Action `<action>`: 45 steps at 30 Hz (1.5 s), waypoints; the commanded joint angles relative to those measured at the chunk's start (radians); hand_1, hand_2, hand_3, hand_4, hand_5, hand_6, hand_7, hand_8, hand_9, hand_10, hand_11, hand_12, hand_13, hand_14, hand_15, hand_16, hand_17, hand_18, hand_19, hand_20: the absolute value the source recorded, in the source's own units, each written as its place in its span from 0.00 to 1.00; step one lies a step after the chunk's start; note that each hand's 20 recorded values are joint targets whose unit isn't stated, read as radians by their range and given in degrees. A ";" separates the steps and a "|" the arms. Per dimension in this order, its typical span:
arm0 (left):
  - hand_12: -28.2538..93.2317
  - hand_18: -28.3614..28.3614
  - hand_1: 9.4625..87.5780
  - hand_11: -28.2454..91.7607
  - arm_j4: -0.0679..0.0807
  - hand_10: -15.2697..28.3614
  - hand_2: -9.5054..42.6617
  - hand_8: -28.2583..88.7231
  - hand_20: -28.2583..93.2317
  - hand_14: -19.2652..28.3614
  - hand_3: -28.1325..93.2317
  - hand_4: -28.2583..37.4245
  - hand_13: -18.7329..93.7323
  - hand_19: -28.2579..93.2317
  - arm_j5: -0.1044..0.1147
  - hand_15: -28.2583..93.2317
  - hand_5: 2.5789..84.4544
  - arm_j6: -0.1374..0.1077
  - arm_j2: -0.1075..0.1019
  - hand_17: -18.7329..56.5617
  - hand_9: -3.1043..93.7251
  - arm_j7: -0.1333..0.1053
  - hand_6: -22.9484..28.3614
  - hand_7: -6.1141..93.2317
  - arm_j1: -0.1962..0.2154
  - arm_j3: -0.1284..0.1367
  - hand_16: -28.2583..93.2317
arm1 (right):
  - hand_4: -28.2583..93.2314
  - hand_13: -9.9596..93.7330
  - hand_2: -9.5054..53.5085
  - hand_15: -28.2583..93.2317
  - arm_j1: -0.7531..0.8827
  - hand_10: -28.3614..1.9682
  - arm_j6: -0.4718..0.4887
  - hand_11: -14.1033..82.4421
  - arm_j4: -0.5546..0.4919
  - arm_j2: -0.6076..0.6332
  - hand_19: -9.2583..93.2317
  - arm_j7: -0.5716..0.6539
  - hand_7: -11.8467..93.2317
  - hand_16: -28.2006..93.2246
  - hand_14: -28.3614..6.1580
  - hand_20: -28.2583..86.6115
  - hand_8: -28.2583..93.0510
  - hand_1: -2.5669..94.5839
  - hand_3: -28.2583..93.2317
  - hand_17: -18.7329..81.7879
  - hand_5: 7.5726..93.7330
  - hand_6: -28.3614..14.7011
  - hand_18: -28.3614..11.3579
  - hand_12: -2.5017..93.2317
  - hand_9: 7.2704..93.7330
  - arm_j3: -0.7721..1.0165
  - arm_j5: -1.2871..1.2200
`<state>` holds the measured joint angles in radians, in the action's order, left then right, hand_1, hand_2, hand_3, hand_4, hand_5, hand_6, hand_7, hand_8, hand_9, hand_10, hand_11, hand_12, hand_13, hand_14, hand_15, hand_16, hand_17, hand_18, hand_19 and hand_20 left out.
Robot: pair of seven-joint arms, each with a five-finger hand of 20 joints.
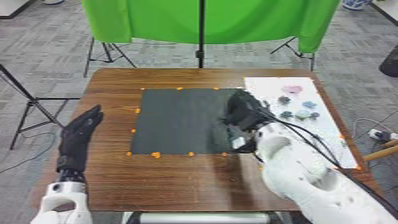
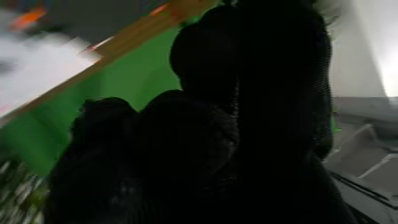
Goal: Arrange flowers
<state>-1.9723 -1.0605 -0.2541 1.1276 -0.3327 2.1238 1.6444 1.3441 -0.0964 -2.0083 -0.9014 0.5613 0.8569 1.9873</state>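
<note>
Flowers [image 1: 302, 114] lie at right; can't tell whether right hand [image 1: 242, 107] is open or closed, but it should pinch one low, gently.

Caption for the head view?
Black-gloved right hand over edge of dark rectangular mat; pink and blue flowers on white sheet.

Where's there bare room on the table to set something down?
The left and middle of the dark mat, between the left hand and right hand, and the wood between mat and near table edge. Crowded: the mat's right side, by the right hand, and around the flowers on the white sheet.
</note>
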 commanded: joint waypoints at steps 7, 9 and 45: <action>0.34 0.68 0.21 0.34 0.046 0.63 0.11 0.18 0.40 0.68 0.78 0.05 0.43 0.24 0.028 0.32 0.51 -0.018 -0.009 0.33 0.45 0.001 0.50 0.19 -0.046 -0.048 0.25 | 0.33 1.00 0.00 0.73 -0.348 0.50 -0.104 0.65 0.273 -0.276 1.00 -0.035 0.46 0.45 0.78 0.58 0.39 0.79 0.44 0.92 0.81 0.60 0.57 0.36 0.88 -0.322 0.001; 0.34 0.69 0.21 0.35 0.044 0.63 0.11 0.18 0.40 0.68 0.79 0.05 0.43 0.25 0.029 0.32 0.51 -0.016 -0.012 0.33 0.45 -0.002 0.50 0.19 -0.047 -0.052 0.25 | 0.33 1.00 0.00 0.72 -0.365 0.50 -0.105 0.65 0.307 -0.292 1.00 -0.024 0.46 0.46 0.79 0.58 0.39 0.79 0.44 0.92 0.81 0.60 0.57 0.36 0.88 -0.358 -0.026; 0.33 0.71 0.24 0.40 0.043 0.63 0.00 0.16 0.39 0.72 0.79 0.11 0.43 0.24 -0.005 0.39 0.50 0.100 0.009 0.31 0.45 0.061 0.50 0.24 -0.039 -0.048 0.23 | 0.29 0.97 0.26 0.68 -0.362 0.40 0.165 0.64 0.343 -0.297 0.98 -0.018 0.33 0.50 0.72 0.60 0.18 0.67 0.32 0.85 0.78 0.50 0.60 0.33 0.82 -0.392 -0.094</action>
<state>-1.9342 -1.0543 -0.1699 1.1221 -0.2912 2.0708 1.5935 0.9879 -0.0432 -1.6302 -1.2166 0.5518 0.4407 1.8864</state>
